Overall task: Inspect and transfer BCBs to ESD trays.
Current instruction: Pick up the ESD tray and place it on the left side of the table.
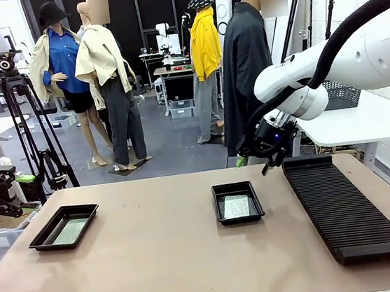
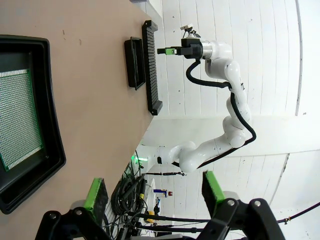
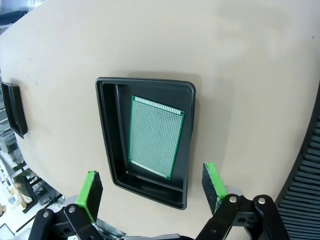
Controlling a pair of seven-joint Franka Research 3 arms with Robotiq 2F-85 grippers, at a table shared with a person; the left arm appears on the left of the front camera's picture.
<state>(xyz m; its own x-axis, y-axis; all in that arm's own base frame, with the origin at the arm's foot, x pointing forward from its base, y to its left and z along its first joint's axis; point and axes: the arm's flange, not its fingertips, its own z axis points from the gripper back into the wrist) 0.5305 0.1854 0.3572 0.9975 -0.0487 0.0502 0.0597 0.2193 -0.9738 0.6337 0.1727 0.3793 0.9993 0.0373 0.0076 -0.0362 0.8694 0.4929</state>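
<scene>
- Hanging wide open with nothing between its pads, the right gripper [image 3: 152,192] sits above the far edge of the table, right by the far end of the long ribbed rack [image 1: 349,202].
- Looking along its fingers, the middle tray [image 3: 147,135] is straight ahead and below, with a green board [image 3: 155,137] lying flat on its floor.
- That board's long axis runs pretty much along the tray's long side, pointing away from the gripper and tilted a bit in this view. So I'd guess the jaws would have to close across the short side.
- Left gripper [image 2: 152,192] is also spread fully and empty. It hovers off the table's edge, and the other tray [image 2: 30,125] is off to the side of its fingers rather than between them.
- Second board [image 2: 17,117] lies flat in that tray too, long side along the tray.
- From the front, the two trays are well apart: one on the left [image 1: 63,228], one near the middle [image 1: 237,202], just beside the rack.
- Both boards already look seated in trays, so to me the transfer looks basically done.
- Right arm is clearly the nearer one to the middle tray.
</scene>
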